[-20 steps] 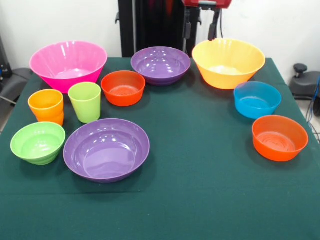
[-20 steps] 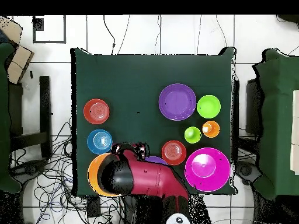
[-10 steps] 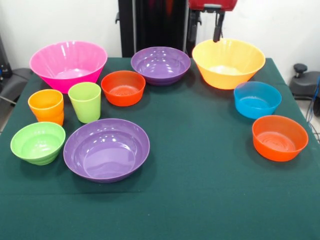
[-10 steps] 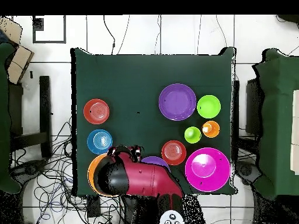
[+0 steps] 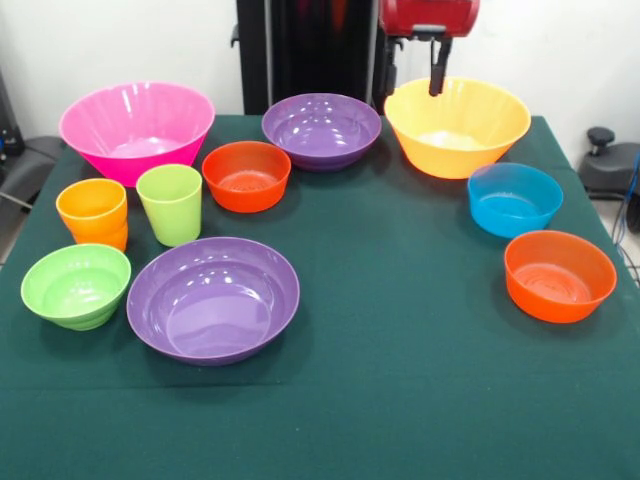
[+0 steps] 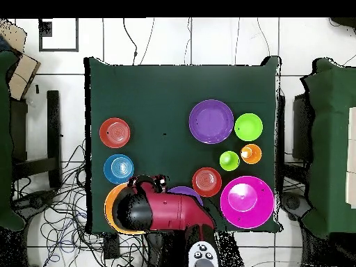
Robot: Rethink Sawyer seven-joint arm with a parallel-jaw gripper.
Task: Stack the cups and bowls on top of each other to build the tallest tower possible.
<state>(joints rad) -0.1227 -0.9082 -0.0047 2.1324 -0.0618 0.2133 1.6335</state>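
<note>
My gripper point(image 5: 410, 80) hangs open over the far rim of the large yellow-orange bowl point(image 5: 457, 125). From above, the arm covers most of that bowl point(image 6: 111, 208) and of the far purple bowl point(image 5: 321, 130). Along the far edge also stands the pink bowl point(image 5: 137, 128). A red-orange bowl point(image 5: 246, 175), a lime green cup point(image 5: 170, 203) and an orange cup point(image 5: 92, 213) sit in front of it. Nearer are the small lime bowl point(image 5: 76, 285) and a second purple bowl point(image 5: 213, 298). A blue bowl point(image 5: 514, 198) and another red-orange bowl point(image 5: 559, 275) stand on the right. Every piece stands alone, upright.
A dark green cloth point(image 5: 400, 380) covers the table. Other tables with green cloths stand at both sides of the table in the overhead view, and cables point(image 6: 62, 215) lie on the floor by the robot's base.
The gripper has come down and a little to the right, from a little higher up to above the yellow-orange bowl's far rim. No bowl or cup has moved.
</note>
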